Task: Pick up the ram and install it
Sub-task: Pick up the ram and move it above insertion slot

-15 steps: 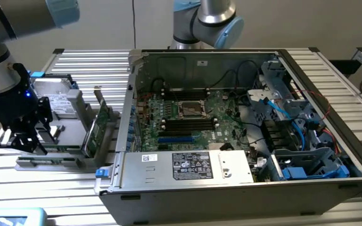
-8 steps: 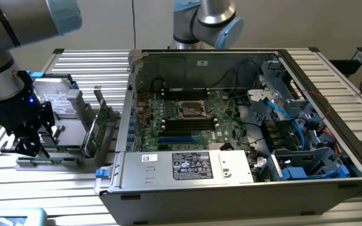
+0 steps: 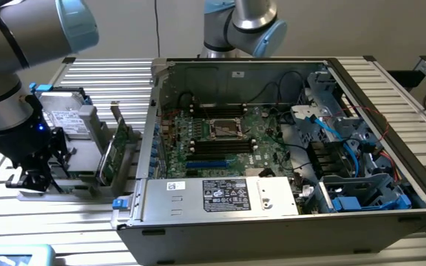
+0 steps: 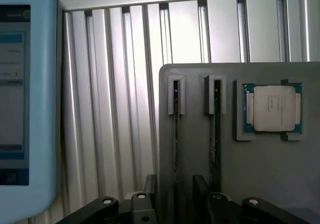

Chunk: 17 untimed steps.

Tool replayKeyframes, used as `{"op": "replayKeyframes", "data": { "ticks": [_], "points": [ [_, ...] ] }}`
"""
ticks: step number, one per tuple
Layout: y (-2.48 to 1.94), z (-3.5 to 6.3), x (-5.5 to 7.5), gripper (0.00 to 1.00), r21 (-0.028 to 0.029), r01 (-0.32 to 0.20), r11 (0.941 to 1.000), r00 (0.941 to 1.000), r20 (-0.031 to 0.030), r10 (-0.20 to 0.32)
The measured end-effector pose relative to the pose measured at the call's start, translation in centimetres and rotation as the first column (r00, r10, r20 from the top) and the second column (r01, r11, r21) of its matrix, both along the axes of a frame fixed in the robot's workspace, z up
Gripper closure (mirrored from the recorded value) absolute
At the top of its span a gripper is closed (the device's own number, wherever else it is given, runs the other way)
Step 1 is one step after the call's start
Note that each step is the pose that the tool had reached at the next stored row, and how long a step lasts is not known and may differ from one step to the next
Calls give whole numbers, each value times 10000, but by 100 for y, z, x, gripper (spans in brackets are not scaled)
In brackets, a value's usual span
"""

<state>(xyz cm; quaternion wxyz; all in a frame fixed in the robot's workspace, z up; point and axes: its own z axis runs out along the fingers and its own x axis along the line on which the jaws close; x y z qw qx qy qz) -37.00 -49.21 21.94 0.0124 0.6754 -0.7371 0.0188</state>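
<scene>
The ram [image 4: 175, 134] is seen edge-on as a thin dark strip, stood on its long edge in a slot of the grey holder [image 4: 195, 149]. Its faces, chips and label are hidden at this angle. Its long axis is laid flat, along the slot and parallel to the ribs of the desk [image 4: 125, 109]. One end is seated in a pale guide and the other is pointed toward the jaws. The jaws are held apart, one on each side of the ram near that end; whether they touch it cannot be told. A second stick [image 4: 216, 134] is set parallel in the neighbouring slot, and a CPU [image 4: 272, 109] is seated in a recess just beside it. In the exterior view the arm [image 3: 6, 111] is placed over the holder, at the exterior view's left of the open case [image 3: 272, 238].
</scene>
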Motion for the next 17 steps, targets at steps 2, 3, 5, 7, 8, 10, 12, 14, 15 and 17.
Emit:
{"op": "replayKeyframes", "data": {
  "ticks": [2, 3, 5, 7, 8, 10, 12, 14, 15, 17],
  "points": [
    [0, -35, 3, 58, 1, 0, 10000, 10000, -1, 0],
    [0, -55, 7, 58, 2, -1, 10000, 10000, 0, 1],
    [14, -90, 8, 58, 2, 0, 10000, 10000, 0, 0],
    [33, -118, 8, 58, 2, -1, 10000, 10000, 0, 1],
    [36, -131, 9, 58, 3, -1, 10000, 10000, 1, 1],
    [36, -147, 8, 58, 2, -2, 10000, 10000, -1, 2],
    [36, -157, 8, 58, 1, -1, 10000, 10000, -3, 1],
    [36, -173, 8, 58, 2, -1, 10000, 10000, -1, 1],
    [36, -180, 8, 58, 2, -1, 10000, 10000, -2, 1],
    [36, -191, 7, 58, 1, 0, 10000, 10000, -3, 0]
  ]
}}
